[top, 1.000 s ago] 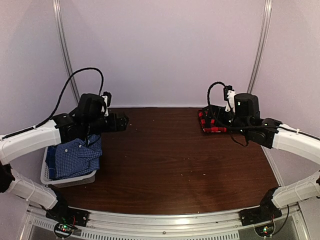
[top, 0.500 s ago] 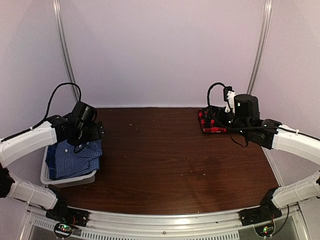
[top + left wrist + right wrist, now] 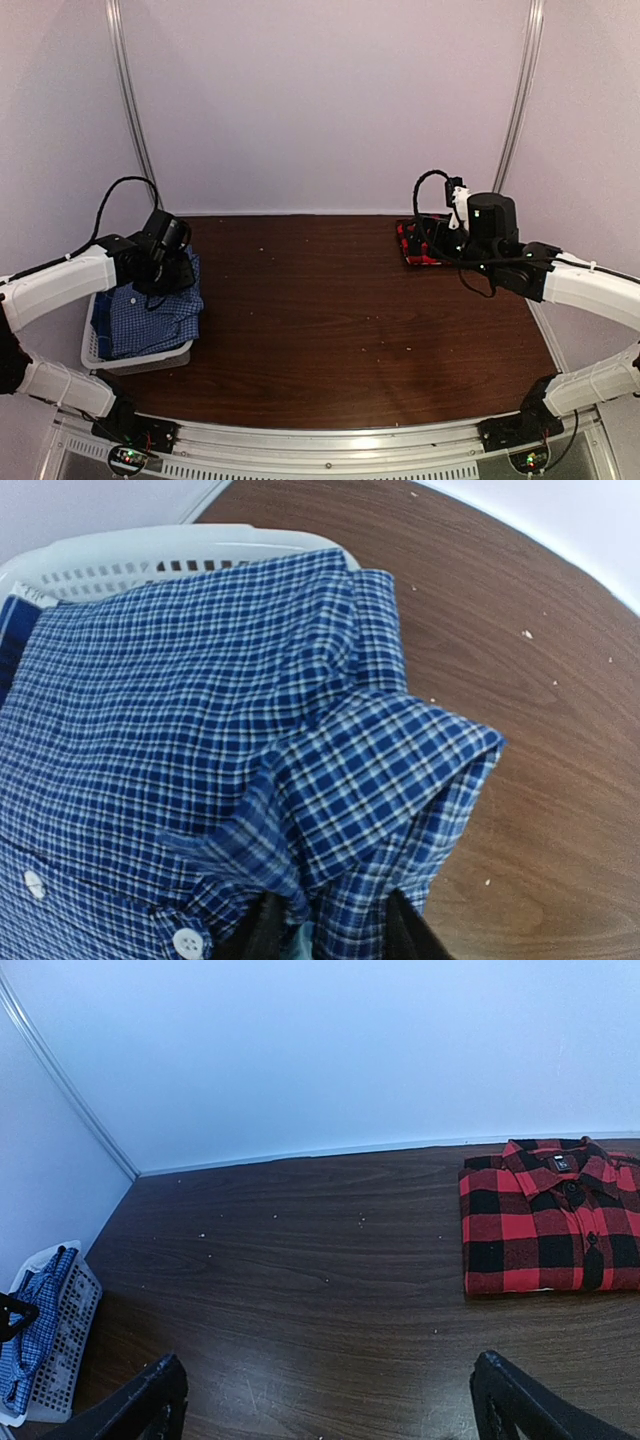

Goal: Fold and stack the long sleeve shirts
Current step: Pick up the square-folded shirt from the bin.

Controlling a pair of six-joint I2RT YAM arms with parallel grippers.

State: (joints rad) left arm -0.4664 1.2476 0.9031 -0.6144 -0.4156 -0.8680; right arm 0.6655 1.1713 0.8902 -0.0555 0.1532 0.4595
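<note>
A blue-and-white checked long sleeve shirt (image 3: 200, 710) with white buttons lies heaped in a white basket (image 3: 150, 555) at the table's left edge. My left gripper (image 3: 330, 920) is down on the shirt's right side, shut on a raised fold of the cloth. From above, the left gripper (image 3: 165, 278) sits over the blue shirt (image 3: 150, 318). A red-and-black plaid shirt (image 3: 545, 1225) lies folded flat at the back right. My right gripper (image 3: 325, 1400) hangs open above bare table, in front of that red shirt (image 3: 412, 245), with nothing between its fingers.
The basket (image 3: 95, 352) stands at the table's left edge. A strip of darker blue cloth (image 3: 6, 630) shows at the basket's far side. Pale walls close in the table at the back and both sides. Brown tabletop (image 3: 340, 310) spreads between the two arms.
My left arm has swung left and down from beside the basket onto the blue shirt, and its jaws have closed on a fold. The right arm has barely moved.
</note>
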